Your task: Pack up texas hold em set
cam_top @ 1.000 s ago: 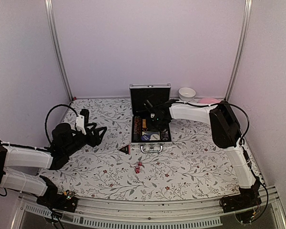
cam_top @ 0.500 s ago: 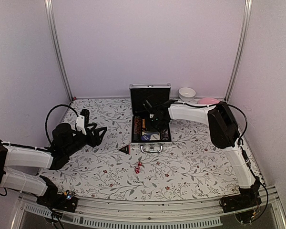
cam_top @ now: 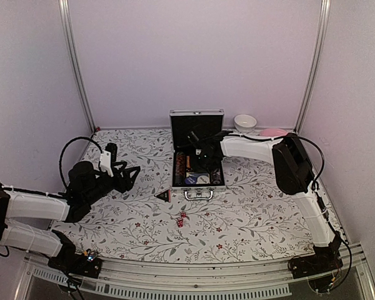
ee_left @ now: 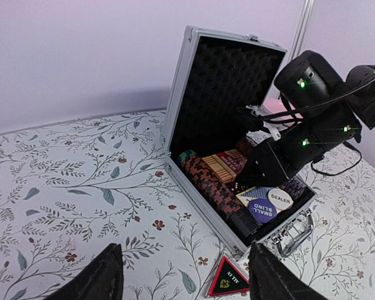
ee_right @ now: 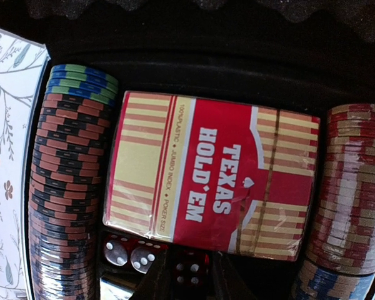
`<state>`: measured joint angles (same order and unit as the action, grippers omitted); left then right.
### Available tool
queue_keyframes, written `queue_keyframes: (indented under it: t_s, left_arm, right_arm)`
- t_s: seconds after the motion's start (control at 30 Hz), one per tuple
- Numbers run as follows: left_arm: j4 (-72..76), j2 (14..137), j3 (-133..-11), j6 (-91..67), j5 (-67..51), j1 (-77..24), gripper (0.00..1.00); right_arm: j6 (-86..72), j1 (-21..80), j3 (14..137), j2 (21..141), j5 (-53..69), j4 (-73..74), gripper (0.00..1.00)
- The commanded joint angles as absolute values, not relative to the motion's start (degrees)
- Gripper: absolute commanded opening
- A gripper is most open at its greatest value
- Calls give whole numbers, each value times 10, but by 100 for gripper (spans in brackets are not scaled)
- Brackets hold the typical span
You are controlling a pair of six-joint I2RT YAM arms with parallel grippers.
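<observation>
The silver case (cam_top: 197, 128) stands open at the back middle of the table, its black-lined lid (ee_left: 225, 87) upright. Inside lie the tan-red card pack (ee_right: 212, 181), chip rows on its left (ee_right: 65, 187) and right (ee_right: 347, 187), and two red dice (ee_right: 128, 253). My right gripper (ee_right: 192, 284) reaches down into the case, jaws slightly apart on either side of a third red die (ee_right: 190, 274). Two more red dice (cam_top: 181, 217) and the black triangular piece (cam_top: 164, 196) lie on the cloth in front of the case. My left gripper (ee_left: 187, 281) hovers open left of the case, holding nothing.
A white bowl (cam_top: 245, 121) and a pink plate (cam_top: 274, 132) sit at the back right by the wall. Round "dealer" (ee_left: 279, 198) and "small blind" (ee_left: 262, 211) buttons lie at the case's front. Metal frame posts stand at both back corners.
The right arm has shifted slightly left over the case, and its jaws have parted a little. The left arm has not moved.
</observation>
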<state>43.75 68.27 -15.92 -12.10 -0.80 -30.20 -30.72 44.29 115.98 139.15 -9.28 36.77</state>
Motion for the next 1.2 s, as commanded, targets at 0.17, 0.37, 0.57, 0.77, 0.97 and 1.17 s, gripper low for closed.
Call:
queue_keyframes:
  t_s: [0.17,0.37,0.57,0.77,0.97,1.17]
  left_arm:
    - [432,689,-166,-119,-7,-295,68]
    - [433,689,-166,-119,-7,-295,68]
    - [431,687,-167,-119,-7,-295,68]
    - [430,682,-165,-119,-7,-295,68]
    - [430,679,-164,-119,-8,-295,68]
    - [432,680,-164,-124,-9,-295,72]
  right_arm:
    - [-307,438,1174,1393,-110,350,26]
    - [-307,438,1159,1371,-128,351,28]
    - [-307,438,1133,1324,-152,351,31]
    - [-304,438,1109,1287,-152,351,31]
    - [-293,467,1060,1228,-129,355,32]
    - [-314,536,1031,1215,-108,411,35]
